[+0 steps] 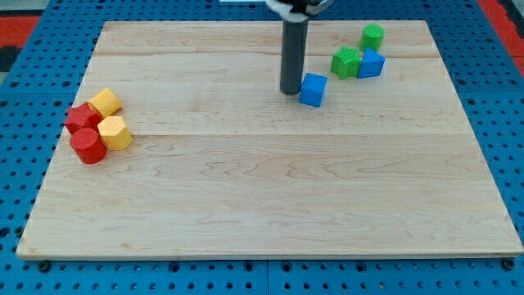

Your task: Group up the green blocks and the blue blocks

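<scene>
Setting: pale wooden bench (270,205) lying on a blue pegboard floor, with red showing at the view's top corners.
Near blue block: a blue cube (313,89) sits above the board's middle, a little to the view's right, apart from the other blue and green blocks.
My tip: my tip (291,90) is down on the bench just beside that cube's left face, close enough that I cannot tell whether it touches.
Fingers: none on this rig, only the rod, so nothing is grasped or released.
Cluster: a green block (345,62) and a blue triangular block touch each other toward the view's top right; another green block (373,36) stands near, just above them.
Progress: judging by the layout, three of the four blocks are nearly gathered; the near blue cube is left to bring up and right, and the upper green one could be closed in.
Others: two yellow blocks (106,102) (115,133) and two red blocks (83,118) (88,146) are bunched at the view's left edge, well apart.
</scene>
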Available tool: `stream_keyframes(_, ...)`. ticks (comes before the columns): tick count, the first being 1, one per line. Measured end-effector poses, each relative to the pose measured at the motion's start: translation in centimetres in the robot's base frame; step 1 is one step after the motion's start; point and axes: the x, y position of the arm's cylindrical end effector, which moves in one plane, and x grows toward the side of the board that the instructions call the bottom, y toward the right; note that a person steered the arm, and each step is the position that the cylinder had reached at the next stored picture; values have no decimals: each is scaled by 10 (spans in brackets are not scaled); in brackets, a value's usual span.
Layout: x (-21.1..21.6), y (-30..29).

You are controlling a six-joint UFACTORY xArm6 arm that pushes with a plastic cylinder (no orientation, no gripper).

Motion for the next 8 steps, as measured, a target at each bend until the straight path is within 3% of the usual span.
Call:
stream_keyframes(1, 27, -2)
stream_keyframes(3, -51, 63)
stream_keyframes(4, -52, 81)
stream_keyframes(5, -18, 83)
stream_keyframes(6, -46, 109)
stream_keyframes(7, -71, 109)
stream_keyframes(8, -51, 83)
